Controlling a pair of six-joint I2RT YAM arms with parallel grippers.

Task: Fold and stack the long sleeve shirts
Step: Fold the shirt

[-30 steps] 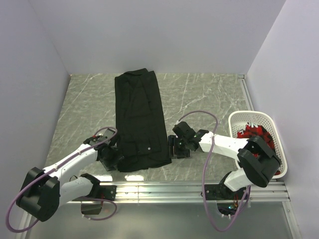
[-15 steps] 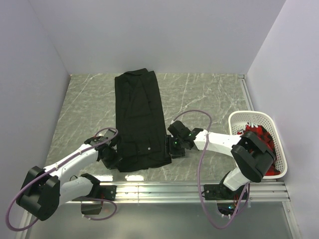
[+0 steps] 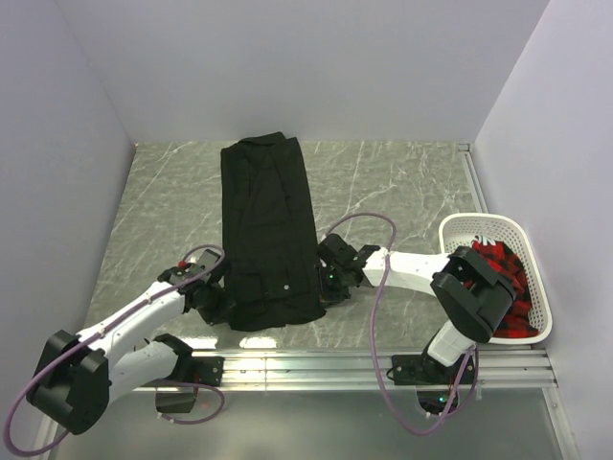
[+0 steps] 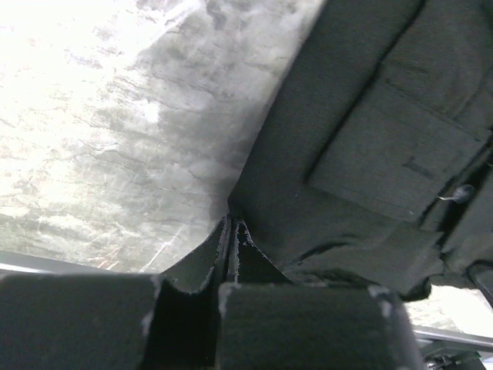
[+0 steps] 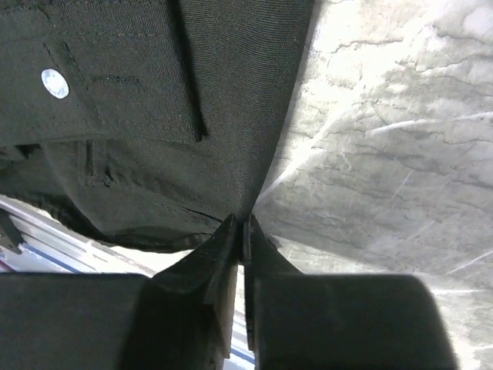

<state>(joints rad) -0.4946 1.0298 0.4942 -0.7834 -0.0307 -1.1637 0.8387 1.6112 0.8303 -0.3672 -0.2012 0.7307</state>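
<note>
Shirt [image 3: 268, 230] inside left gripper [image 4: 233, 231], right gripper [image 5: 240, 228]

The black shirt [image 3: 266, 225] is showing matt woven cloth; the grey marbled table [image 3: 402, 187] is gleaming smooth; the white basket [image 3: 484, 221] is looking like plastic.

Plain pale walls [image 3: 287, 67] enclose a grey marbled tabletop [image 3: 402, 182], a metal rail [image 3: 316, 359] along its near edge.

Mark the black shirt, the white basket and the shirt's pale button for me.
black shirt [image 3: 266, 220], top external view, middle of the folded body.
white basket [image 3: 479, 220], top external view, far rim.
pale button [image 5: 53, 82], right wrist view, its centre.
</note>
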